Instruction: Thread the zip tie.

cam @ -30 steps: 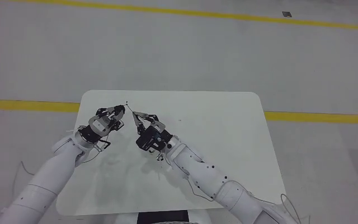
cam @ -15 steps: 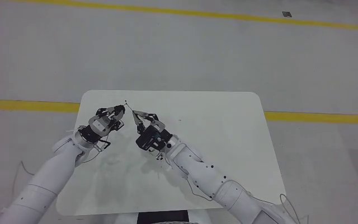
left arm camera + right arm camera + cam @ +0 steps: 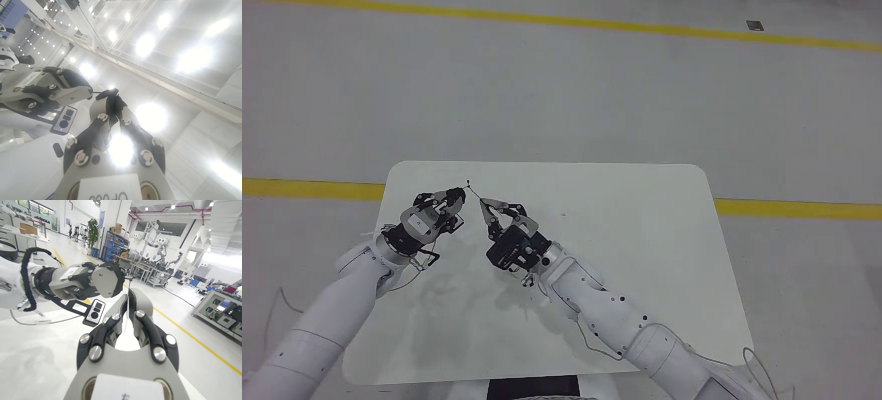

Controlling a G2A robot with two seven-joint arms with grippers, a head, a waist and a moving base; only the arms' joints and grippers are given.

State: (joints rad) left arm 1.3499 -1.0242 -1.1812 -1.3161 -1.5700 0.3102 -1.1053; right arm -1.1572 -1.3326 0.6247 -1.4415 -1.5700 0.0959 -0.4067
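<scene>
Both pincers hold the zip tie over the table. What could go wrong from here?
1. The right pincer grips the thin zip tie with a length free beyond its fingertips; this part may bend and miss the end in the left pincer.
2. The pincers stand very close, so a small push might make them collide.
3. A slip would likely drop the zip tie onto the table.

Zip tie [image 3: 130,284] between left gripper [image 3: 113,99], right gripper [image 3: 129,298]
</scene>
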